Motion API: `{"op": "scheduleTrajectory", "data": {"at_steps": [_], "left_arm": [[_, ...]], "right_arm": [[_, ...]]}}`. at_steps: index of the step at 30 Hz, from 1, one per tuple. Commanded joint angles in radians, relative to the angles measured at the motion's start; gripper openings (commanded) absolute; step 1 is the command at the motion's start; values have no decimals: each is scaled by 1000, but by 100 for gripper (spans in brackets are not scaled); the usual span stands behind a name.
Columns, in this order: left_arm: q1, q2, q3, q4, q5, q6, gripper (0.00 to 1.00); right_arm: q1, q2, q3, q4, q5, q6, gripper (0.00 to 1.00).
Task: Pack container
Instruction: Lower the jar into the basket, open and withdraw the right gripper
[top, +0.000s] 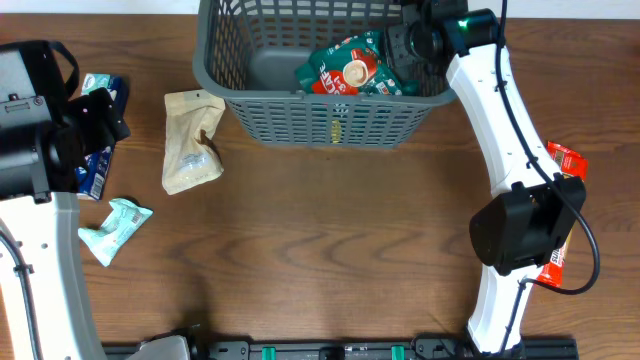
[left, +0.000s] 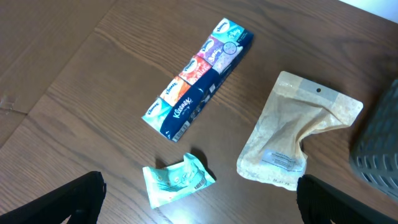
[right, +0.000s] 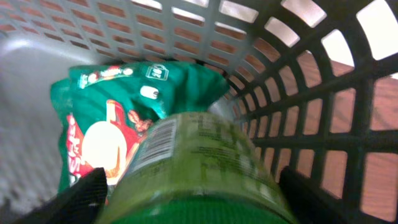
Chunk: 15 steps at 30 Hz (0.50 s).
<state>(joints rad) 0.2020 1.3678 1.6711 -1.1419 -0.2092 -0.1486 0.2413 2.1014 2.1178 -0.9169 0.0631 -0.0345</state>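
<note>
The dark grey lattice container (top: 330, 125) stands at the table's far middle; its wall also shows in the right wrist view (right: 311, 93). A green packet with red and white print (top: 345, 68) lies inside it. My right gripper (top: 408, 45) is down inside the container's right end, shut on a green packet with a barcode (right: 193, 168), held over the printed green packet (right: 99, 124). My left gripper (left: 199, 190) is open and empty, hovering above a crumpled teal packet (left: 177, 180) at the left.
A Kleenex tissue pack (left: 199, 78) and a beige pouch (left: 298, 134) lie left of the container. The teal packet (top: 115, 228) lies nearer the front. A red packet (top: 562, 162) lies at the right, partly under my right arm.
</note>
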Motion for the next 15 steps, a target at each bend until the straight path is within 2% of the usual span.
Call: {"op": "scheduleTrajectory", "data": {"at_steps": [1, 4, 15], "left_arm": [[4, 5, 1, -2, 0, 17, 99], [4, 5, 1, -2, 0, 17, 99], [4, 5, 1, -2, 0, 17, 99]], "right_arm": [[-25, 3, 12, 1, 42, 4, 78], [-25, 3, 12, 1, 42, 4, 88], [-14, -1, 29, -4, -24, -19, 86]]}}
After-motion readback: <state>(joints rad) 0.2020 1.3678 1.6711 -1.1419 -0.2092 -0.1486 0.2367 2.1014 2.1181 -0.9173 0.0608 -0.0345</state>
